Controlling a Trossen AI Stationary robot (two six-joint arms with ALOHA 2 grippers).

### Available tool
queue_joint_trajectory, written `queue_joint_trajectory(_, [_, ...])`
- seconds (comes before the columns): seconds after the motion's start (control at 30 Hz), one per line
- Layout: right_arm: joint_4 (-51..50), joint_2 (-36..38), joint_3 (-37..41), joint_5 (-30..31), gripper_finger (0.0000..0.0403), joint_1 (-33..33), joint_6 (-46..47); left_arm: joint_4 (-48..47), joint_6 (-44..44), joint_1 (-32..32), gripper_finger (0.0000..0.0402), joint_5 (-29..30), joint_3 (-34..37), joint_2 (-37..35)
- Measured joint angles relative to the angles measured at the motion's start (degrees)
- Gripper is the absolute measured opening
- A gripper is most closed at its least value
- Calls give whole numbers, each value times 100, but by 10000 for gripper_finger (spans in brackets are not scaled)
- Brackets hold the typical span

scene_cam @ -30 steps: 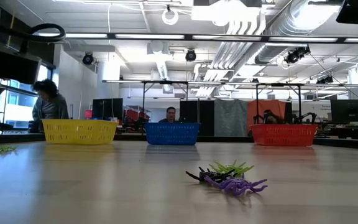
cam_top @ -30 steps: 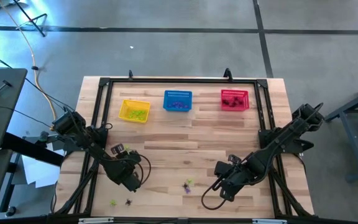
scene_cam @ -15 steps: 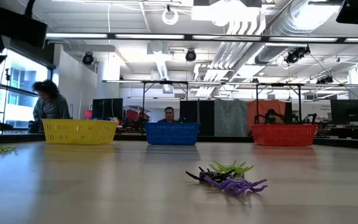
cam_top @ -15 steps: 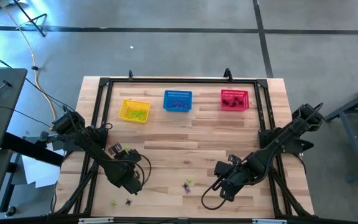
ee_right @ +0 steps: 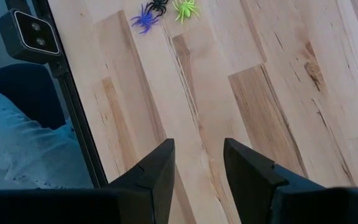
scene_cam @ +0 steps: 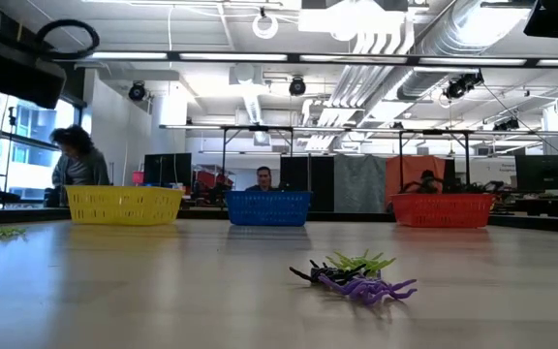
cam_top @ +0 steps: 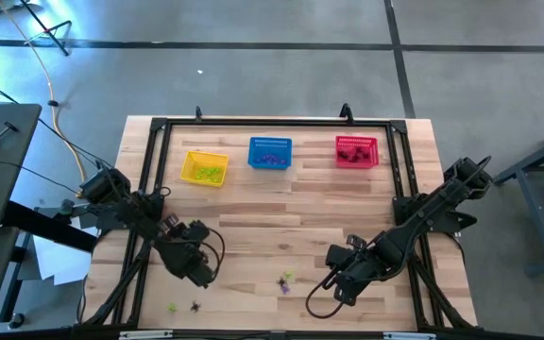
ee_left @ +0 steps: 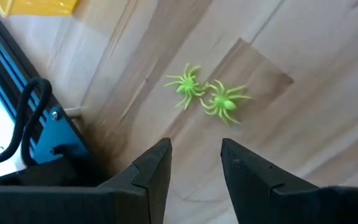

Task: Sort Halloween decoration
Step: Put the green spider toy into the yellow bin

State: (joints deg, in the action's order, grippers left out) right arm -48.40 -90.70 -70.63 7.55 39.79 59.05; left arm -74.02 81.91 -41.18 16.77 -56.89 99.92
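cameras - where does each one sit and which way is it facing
high: overhead, straight down on table; both arms show.
low: tabletop height, level toward three baskets; little arm.
left wrist: past open left gripper at two green spiders.
right wrist: past open right gripper.
Shared: spider cluster, also in low.

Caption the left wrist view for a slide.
Open left tool above the wooden table, two green spiders just ahead, touching.
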Motion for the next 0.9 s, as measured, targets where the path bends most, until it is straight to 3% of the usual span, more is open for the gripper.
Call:
queue_joint_trajectory(0.57, [0, 0, 2, 2, 133, 0, 0, 44, 647, 369, 135, -30, -87, 4])
queue_joint_trajectory(0.9, [0, 0, 2, 0, 133, 0, 0, 193, 1319, 406, 198, 49, 30, 5])
